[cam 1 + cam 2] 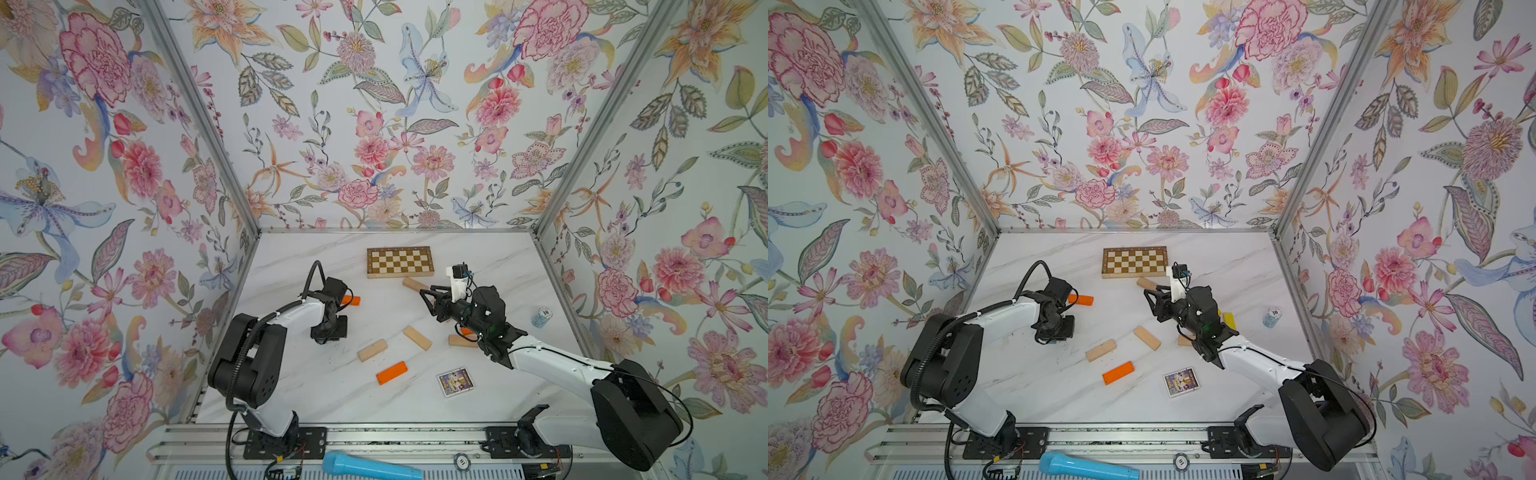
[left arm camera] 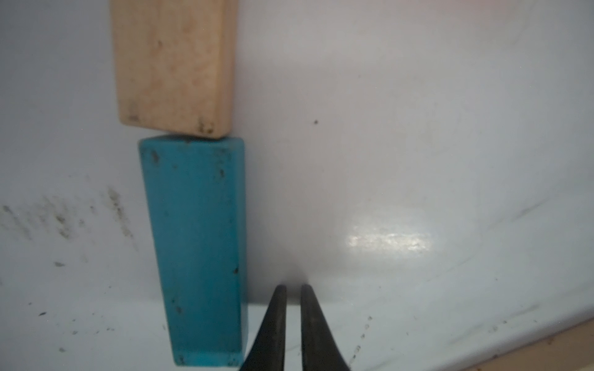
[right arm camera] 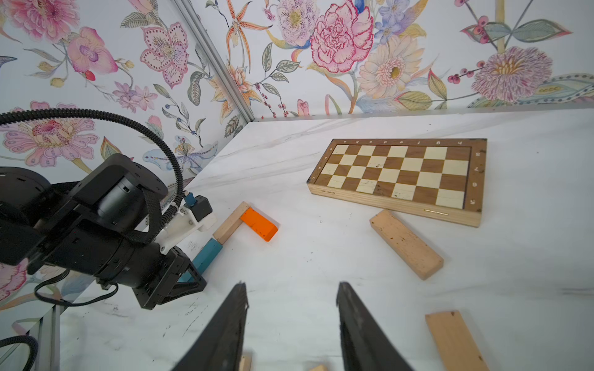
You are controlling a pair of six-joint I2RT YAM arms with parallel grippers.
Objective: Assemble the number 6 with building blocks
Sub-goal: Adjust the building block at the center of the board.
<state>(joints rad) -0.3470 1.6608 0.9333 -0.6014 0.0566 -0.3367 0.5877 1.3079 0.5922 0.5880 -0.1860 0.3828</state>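
One teal block (image 2: 196,250), butted against a pale wooden block (image 2: 175,64), lies just beside my left end effector (image 2: 293,289), tips pressed nearly together, empty; right end effector (image 3: 292,289) spread, empty. Any sideways swing could knock that line askew.

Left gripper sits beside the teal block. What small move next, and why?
Probably nudge the teal block sideways with the shut left gripper, which sits right beside it: the block lies slightly offset from the pale block it butts against.
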